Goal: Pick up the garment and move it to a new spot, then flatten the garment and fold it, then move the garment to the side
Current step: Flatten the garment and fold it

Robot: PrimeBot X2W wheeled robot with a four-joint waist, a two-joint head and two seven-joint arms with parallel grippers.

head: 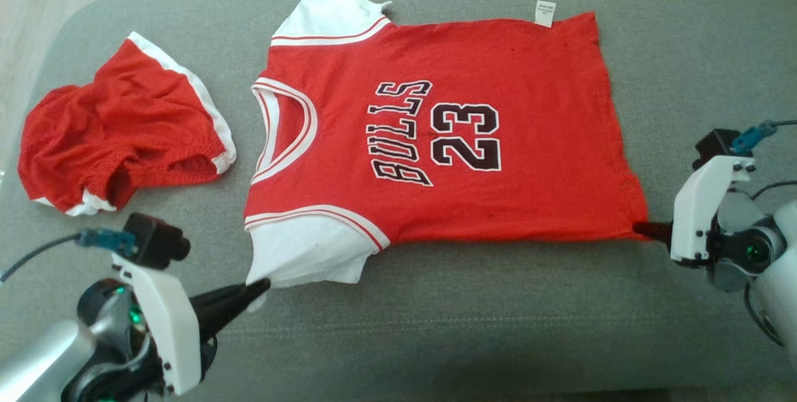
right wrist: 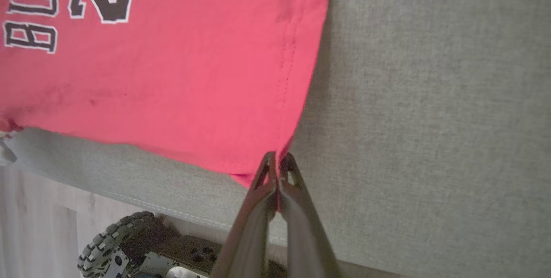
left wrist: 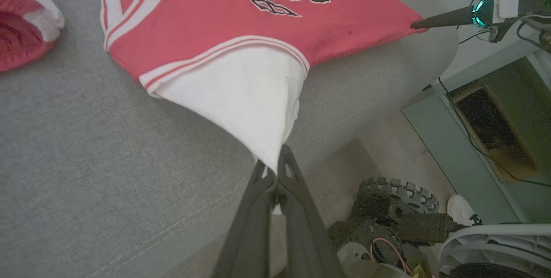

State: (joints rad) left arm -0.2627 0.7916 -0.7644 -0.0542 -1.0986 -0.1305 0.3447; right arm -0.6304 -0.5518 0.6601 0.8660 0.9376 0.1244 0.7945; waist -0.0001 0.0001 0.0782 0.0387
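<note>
In the head view the red garment (head: 436,134) lies spread flat on the grey sofa cushion (head: 498,315), collar toward the crumpled red shorts (head: 118,134). The left gripper (head: 264,284) is closed on its near white sleeve and the right gripper (head: 638,228) on its near hem corner. The left wrist view has the dark fingers (left wrist: 301,209) pinching the sleeve's tip, the cloth drawn to a point, and the right wrist view has the fingers (right wrist: 254,217) clamped on the red corner.
</note>
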